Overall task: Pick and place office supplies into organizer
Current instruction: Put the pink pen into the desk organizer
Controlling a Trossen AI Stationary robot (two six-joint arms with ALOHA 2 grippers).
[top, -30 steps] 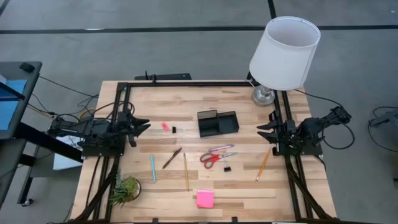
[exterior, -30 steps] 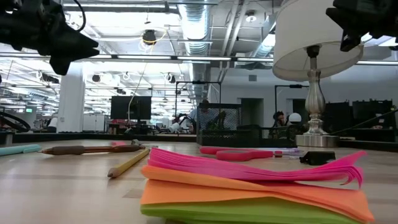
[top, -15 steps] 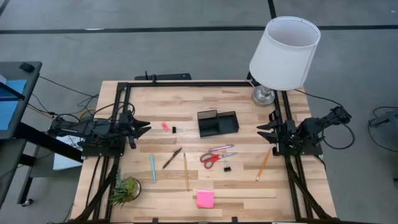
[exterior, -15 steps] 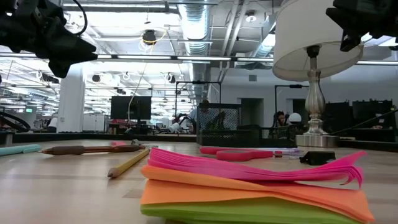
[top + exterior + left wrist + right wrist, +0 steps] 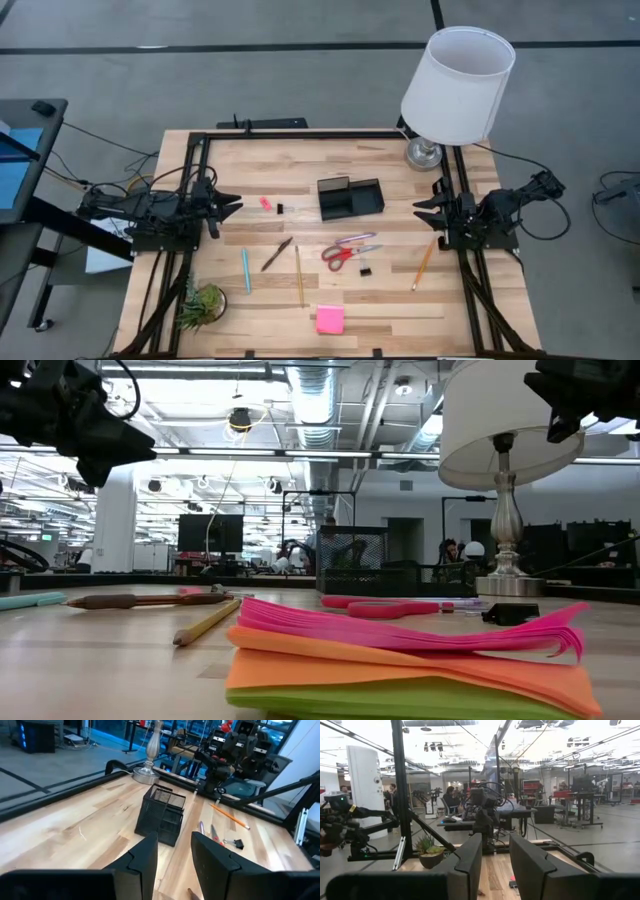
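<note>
Left pincer [image 5: 232, 205] released beside the pink eraser [image 5: 266, 203]; right pincer [image 5: 424, 211] released near the organizer [image 5: 351, 197]

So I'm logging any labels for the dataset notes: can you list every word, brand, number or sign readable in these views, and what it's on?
None can be read.
Sticky-note pad: blank faces, no print.
Organizer: plain black mesh, no label.
Lamp: plain white shade.
Pens, pencils and scissors: any markings are too small to read.
Room behind the table: the screens and a small green sign are too blurred to read.
</note>
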